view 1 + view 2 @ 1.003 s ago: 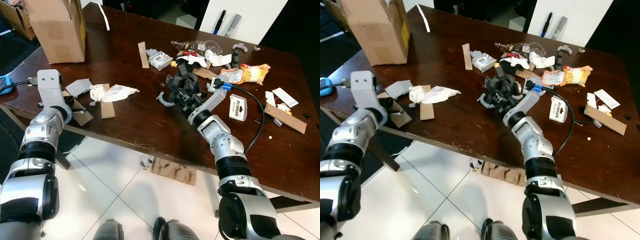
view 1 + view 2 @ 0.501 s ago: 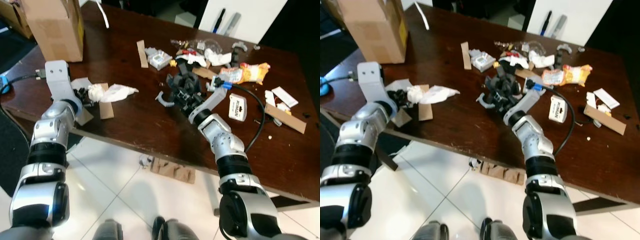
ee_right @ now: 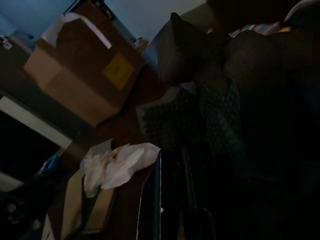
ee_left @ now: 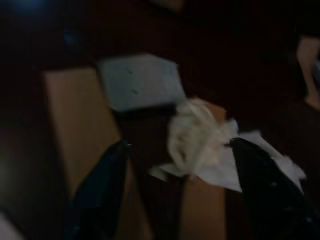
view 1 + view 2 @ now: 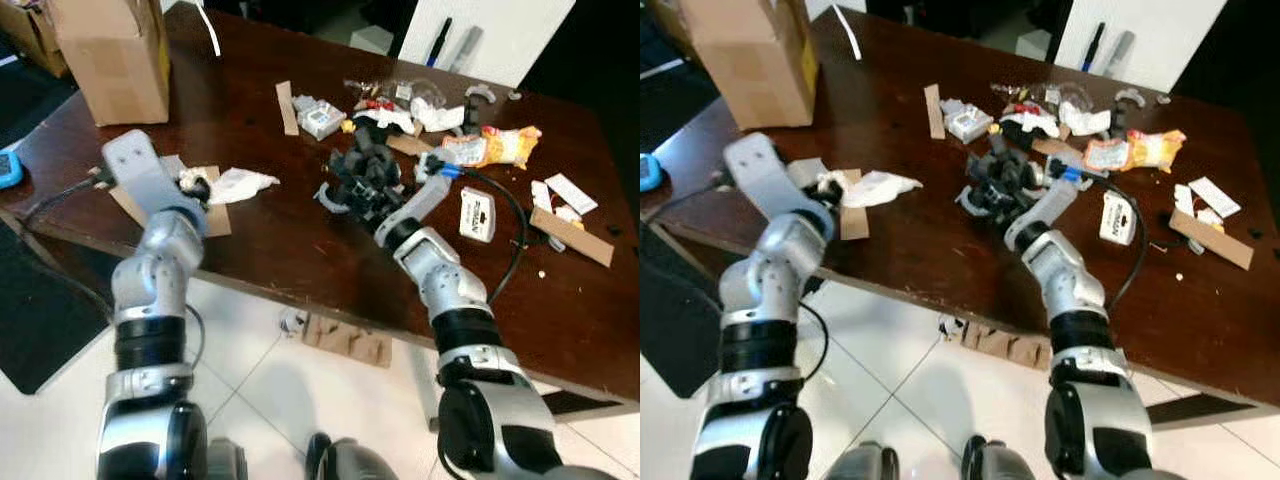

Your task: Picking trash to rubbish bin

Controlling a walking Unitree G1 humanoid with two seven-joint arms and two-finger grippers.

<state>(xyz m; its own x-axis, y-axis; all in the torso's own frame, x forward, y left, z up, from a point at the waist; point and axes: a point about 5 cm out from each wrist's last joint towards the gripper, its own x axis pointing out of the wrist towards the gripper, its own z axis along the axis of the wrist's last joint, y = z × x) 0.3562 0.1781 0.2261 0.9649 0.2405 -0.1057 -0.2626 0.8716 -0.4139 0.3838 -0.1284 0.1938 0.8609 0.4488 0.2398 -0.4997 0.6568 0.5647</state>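
The left tool (image 4: 175, 200), fingers apart, straddles the crumpled tissue (image 4: 200, 140); lower squarely, then close. The right tool (image 5: 365, 195) is buried in black scraps (image 5: 362, 170); grip unclear.

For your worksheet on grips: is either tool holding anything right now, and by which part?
The left tool holds nothing; its open fingers straddle the crumpled tissue. Whether the right tool grips the black plastic piece cannot be told.
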